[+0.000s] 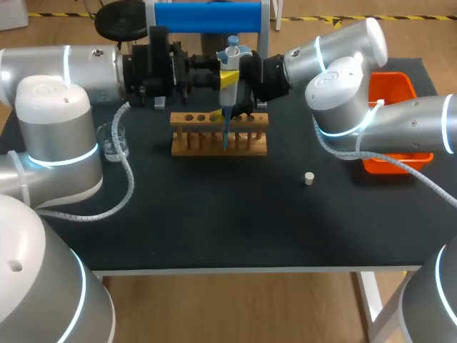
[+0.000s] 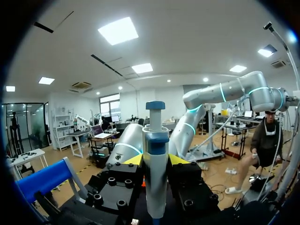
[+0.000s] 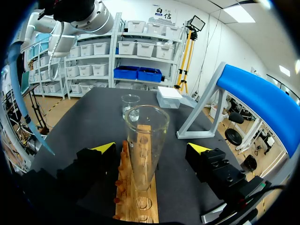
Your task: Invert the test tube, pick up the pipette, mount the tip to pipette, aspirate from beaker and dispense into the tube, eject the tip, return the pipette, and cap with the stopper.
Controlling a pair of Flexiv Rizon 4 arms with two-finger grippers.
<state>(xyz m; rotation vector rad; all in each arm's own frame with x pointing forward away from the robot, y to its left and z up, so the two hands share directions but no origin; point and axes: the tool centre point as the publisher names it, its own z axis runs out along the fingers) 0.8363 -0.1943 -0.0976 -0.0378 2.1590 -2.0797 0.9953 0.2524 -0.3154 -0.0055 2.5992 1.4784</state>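
Observation:
My left gripper (image 1: pixel 227 78) (image 2: pixel 156 160) is shut on the white and blue pipette (image 1: pixel 231 57) (image 2: pixel 156 154), held upright above the wooden rack (image 1: pixel 219 136). Its blue tip (image 1: pixel 226 128) (image 3: pixel 35 126) points down at the rack. A clear test tube (image 3: pixel 147 126) stands mouth up in the rack (image 3: pixel 140 206), between the open fingers of my right gripper (image 3: pixel 150 149) (image 1: pixel 244 106), which do not touch it. In the right wrist view the tip hangs off to the side of the tube, not inside it. The beaker (image 1: pixel 114 141) (image 3: pixel 130 105) stands left of the rack. A small stopper (image 1: pixel 309 179) lies on the mat.
An orange bin (image 1: pixel 389 93) sits at the right edge, partly under my right arm. The blue pipette stand (image 1: pixel 207 16) (image 3: pixel 262 93) is behind the rack. A white box (image 3: pixel 168 96) lies beyond the beaker. Bare mat (image 1: pixel 214 214) lies in front of the rack.

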